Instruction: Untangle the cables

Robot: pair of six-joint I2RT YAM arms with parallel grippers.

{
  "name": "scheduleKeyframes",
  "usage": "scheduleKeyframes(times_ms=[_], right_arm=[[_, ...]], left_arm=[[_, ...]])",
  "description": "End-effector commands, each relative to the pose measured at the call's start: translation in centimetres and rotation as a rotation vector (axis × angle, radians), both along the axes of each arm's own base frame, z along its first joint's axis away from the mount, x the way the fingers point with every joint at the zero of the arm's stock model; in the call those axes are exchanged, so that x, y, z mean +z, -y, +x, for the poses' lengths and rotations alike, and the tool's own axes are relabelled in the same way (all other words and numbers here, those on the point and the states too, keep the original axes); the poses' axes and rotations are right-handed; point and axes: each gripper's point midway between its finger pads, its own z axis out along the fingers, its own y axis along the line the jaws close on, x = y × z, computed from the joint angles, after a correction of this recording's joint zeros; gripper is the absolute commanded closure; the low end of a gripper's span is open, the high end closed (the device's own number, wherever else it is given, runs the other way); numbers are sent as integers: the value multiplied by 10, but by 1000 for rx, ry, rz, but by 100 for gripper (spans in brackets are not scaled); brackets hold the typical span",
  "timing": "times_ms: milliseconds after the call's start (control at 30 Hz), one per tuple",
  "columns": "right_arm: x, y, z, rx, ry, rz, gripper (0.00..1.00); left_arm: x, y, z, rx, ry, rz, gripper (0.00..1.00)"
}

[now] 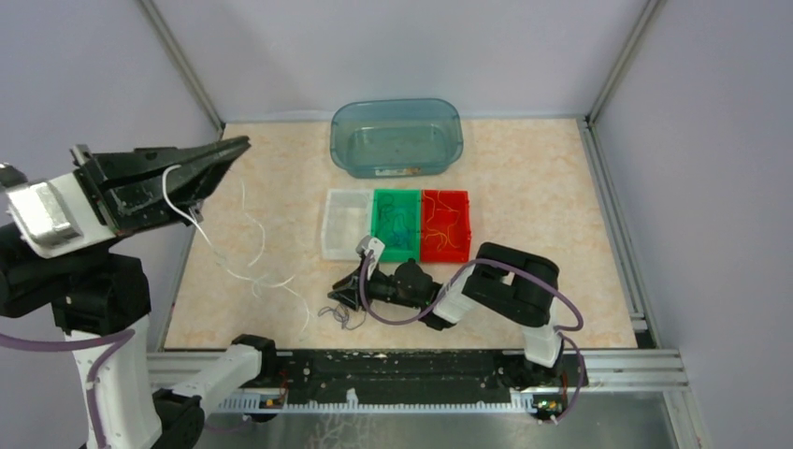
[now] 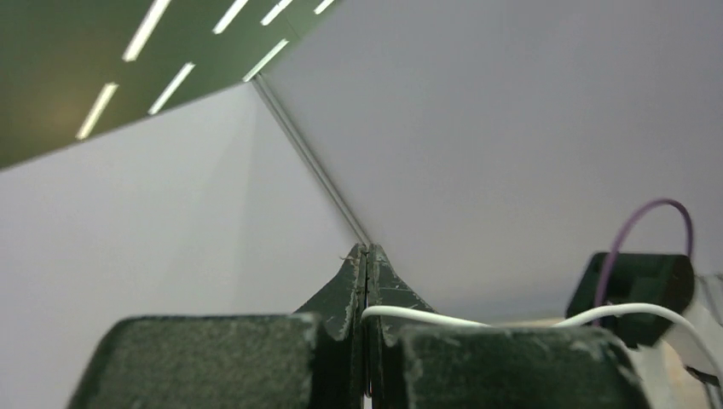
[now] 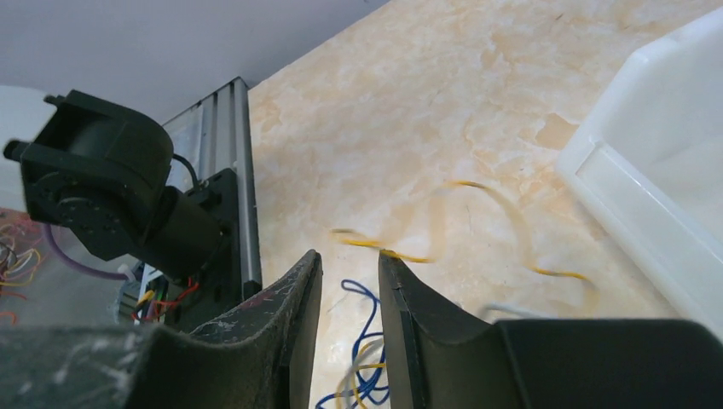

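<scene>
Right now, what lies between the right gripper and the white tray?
One yellow-orange cable, curving across the tabletop between right gripper and white tray; the right wrist view shows it.

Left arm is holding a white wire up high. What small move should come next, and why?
Probably swing the left tool toward the white bin: it is shut on the white cable, whose tail lies beside the tangle, seemingly free, near the open right tool.
</scene>
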Motion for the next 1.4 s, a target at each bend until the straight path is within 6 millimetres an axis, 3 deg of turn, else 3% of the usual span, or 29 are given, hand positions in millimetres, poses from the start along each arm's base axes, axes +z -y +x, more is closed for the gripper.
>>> scheduleKeyframes(times_ms=[0,167,233,333,400,433,467,500,600,700,1000,1167,1367], right_arm=[[6,2,-4,-14,24,53,68],[0,6,-6,-22,17,46,65],[5,6,-4,-30,25,58,60],[33,5,0,-45,73,96,51],[57,7,2,-57,118,118,38],[71,8,4,-63,145,130,27],[83,10,5,-69,169,136,5],[96,13,5,-78,194,147,2],[129,25,6,-108,248,173,1],[135,36,7,-132,267,148,1],[114,72,20,-282,191,131,1],[106,90,30,-375,167,98,1],[108,117,37,-476,157,116,1]], left_arm=[[51,-22,11,164,121,-157,100],[88,-43,11,315,276,-246,100],[89,-44,16,340,290,-233,100],[73,-38,34,350,249,-186,100],[57,-36,47,358,211,-163,100],[47,-34,54,362,188,-152,100],[38,-33,61,366,167,-141,100],[28,-32,67,368,140,-132,100],[-1,-28,88,376,66,-109,100],[-17,-27,98,380,24,-113,100],[-45,-29,143,432,-56,-153,100],[-59,-26,158,438,-68,-144,100],[-89,-21,184,466,-103,-94,100]])
